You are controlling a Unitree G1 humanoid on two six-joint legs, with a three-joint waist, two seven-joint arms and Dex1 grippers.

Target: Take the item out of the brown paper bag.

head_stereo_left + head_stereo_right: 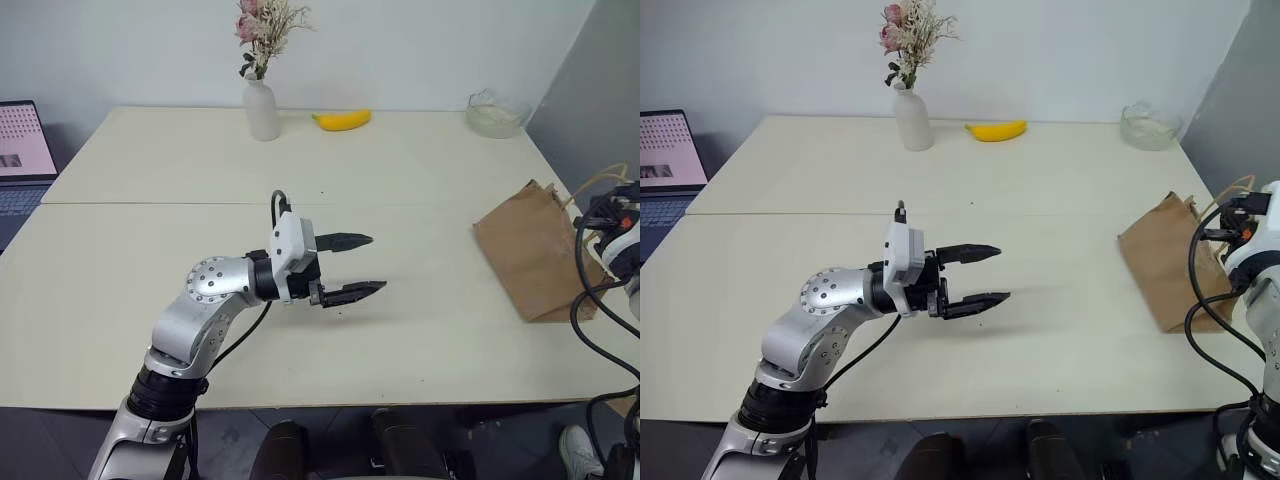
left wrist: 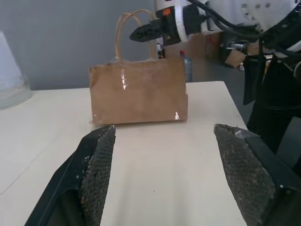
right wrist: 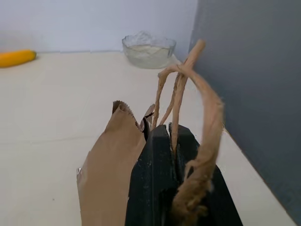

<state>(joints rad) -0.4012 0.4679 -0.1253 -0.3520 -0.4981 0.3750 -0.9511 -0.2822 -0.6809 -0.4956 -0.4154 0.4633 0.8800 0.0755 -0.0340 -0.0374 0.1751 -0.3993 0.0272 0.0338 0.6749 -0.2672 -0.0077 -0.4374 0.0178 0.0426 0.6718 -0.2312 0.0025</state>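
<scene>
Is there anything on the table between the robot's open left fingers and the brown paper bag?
No. The left gripper hangs open over bare table, aimed toward the brown paper bag with nothing between them. The banana, vase and glass bowl sit far back. The right gripper is shut on the bag's cord handles.

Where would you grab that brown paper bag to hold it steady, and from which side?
By its cord handles, from above the open top. They loop up well clear of the brown paper bag, thin enough for narrow jaws, while the flat paper sides are wide and would crumple. The right gripper is already shut on the cords there.
</scene>
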